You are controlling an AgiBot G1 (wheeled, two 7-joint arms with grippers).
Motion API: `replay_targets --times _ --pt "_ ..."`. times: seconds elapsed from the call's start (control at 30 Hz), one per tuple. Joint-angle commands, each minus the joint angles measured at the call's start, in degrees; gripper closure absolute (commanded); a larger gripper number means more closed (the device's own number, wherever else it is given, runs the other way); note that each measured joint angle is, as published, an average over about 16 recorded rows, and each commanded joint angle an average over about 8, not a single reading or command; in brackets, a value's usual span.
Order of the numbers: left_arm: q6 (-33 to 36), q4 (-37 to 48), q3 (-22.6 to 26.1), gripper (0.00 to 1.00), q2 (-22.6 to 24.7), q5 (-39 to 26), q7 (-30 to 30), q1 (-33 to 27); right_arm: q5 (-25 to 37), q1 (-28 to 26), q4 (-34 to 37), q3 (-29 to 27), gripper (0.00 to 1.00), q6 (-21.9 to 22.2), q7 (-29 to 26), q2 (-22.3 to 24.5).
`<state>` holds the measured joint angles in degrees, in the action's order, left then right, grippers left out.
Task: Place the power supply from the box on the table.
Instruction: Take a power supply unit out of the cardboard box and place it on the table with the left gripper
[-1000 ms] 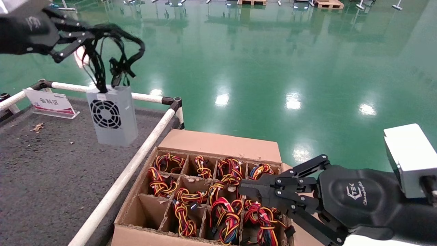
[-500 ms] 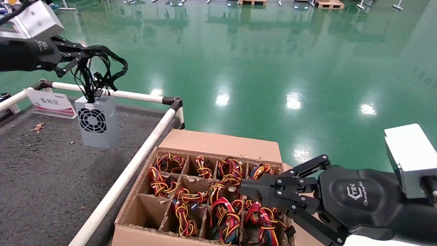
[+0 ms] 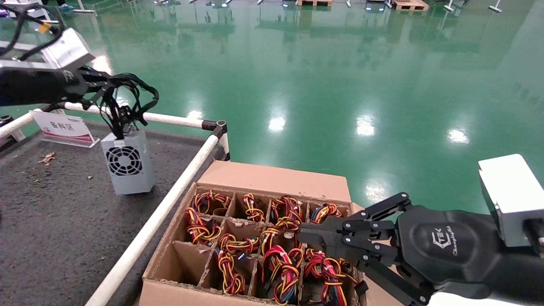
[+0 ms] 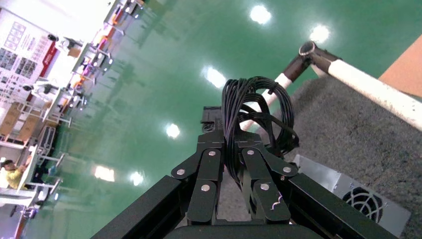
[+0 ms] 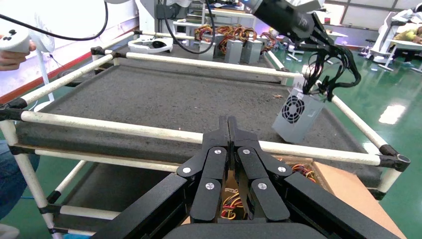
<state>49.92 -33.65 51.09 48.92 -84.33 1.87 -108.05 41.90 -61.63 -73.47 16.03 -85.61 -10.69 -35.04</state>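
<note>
1. Since earlier, we note the power supply [image 3: 126,166] has descended to the table [image 3: 51,229], far left.
2. Left gripper [image 3: 98,85] fingers pinch its black cables [image 3: 127,100]; right gripper [image 3: 312,238] fingers pressed together over the box [image 3: 272,180].
3. Risk: tilted unit may topple on release.

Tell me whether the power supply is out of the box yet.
Out. The power supply sits tilted over the table, its black cables held by the left claw; whether it touches down, cannot tell.
</note>
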Motion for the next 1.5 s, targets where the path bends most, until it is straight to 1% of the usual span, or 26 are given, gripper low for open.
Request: replay_targets --times 0.03,0.43,0.7,1.13,1.5 --pt "-0.75 1.22 0.45 1.0 0.56 0.66 -0.91 0.2 0.0 0.0 0.0 0.0 1.0 0.0 0.0 0.0" --pt "-3.97 5.08 3.08 1.0 3.37 5.02 -4.78 0.58 0.0 0.0 0.0 0.0 1.0 0.0 0.0 0.0" --pt "-5.69 8.06 4.1 1.0 5.06 6.64 -6.87 -0.51 0.0 0.0 0.0 0.0 1.0 0.0 0.0 0.0" --pt "-6.58 13.09 4.58 1.0 7.66 8.46 -10.33 -3.26 0.0 0.0 0.0 0.0 1.0 0.0 0.0 0.0" --pt "-6.22 16.35 4.52 1.0 9.1 9.71 -13.19 -2.73 0.0 0.0 0.0 0.0 1.0 0.0 0.0 0.0"
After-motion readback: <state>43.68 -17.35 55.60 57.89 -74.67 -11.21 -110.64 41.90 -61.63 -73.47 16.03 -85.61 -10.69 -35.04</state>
